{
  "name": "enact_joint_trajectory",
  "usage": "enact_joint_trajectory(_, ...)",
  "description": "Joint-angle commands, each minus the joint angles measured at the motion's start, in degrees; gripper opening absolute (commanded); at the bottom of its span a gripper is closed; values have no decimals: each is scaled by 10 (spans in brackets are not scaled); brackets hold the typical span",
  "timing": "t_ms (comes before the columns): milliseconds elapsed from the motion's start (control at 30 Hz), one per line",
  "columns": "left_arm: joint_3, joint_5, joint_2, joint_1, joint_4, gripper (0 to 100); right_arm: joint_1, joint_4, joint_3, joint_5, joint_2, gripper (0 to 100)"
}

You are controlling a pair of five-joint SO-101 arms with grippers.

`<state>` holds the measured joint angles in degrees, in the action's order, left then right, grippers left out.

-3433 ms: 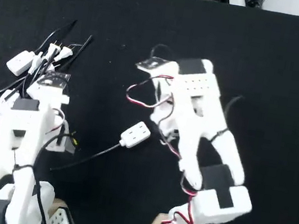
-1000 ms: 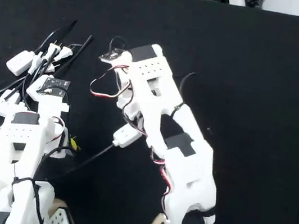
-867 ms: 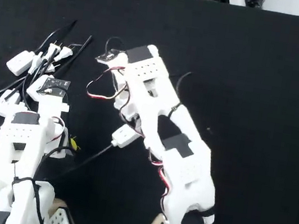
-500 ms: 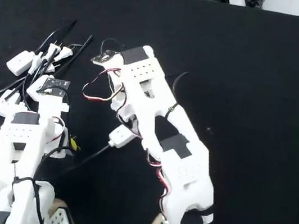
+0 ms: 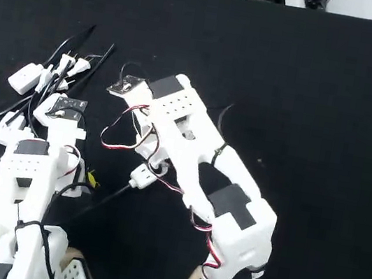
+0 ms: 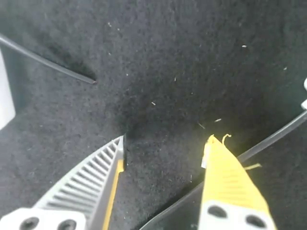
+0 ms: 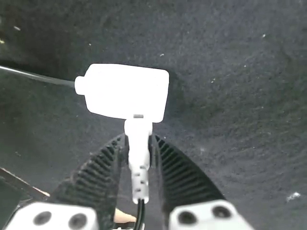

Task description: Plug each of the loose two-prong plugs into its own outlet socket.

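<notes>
left claw [image 6: 165,143] hangs spread over the black cloth [image 6: 192,57], a cord [image 6: 268,139] passing under its yellow finger [image 6: 230,182]. right claw [image 7: 138,143] pinches one white plug [image 7: 138,165]; the plug's long axis runs straight out from the claw, nose against the long side of one white socket [image 7: 123,91]. the socket lies crosswise to it, near mid-table, its lead [image 5: 103,194] trailing towards the arm bases. far left sits a tangle [image 5: 55,73] of more plugs and cords, too knotted to count.

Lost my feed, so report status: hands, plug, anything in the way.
Right hand shut on white plug, its nose against the outlet socket. Left hand open, empty, over black cloth. Black cord crossing under it.
</notes>
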<state>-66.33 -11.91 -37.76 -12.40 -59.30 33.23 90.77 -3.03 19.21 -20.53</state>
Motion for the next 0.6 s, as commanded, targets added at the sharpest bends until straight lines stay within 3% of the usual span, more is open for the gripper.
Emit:
enact_joint_trajectory(0,2,-2,-7,-1,1,266,7,24,-29,-7,32,10)
enact_joint_trajectory(567,2,-2,-7,-5,1,266,6,77,-124,-77,-44,10)
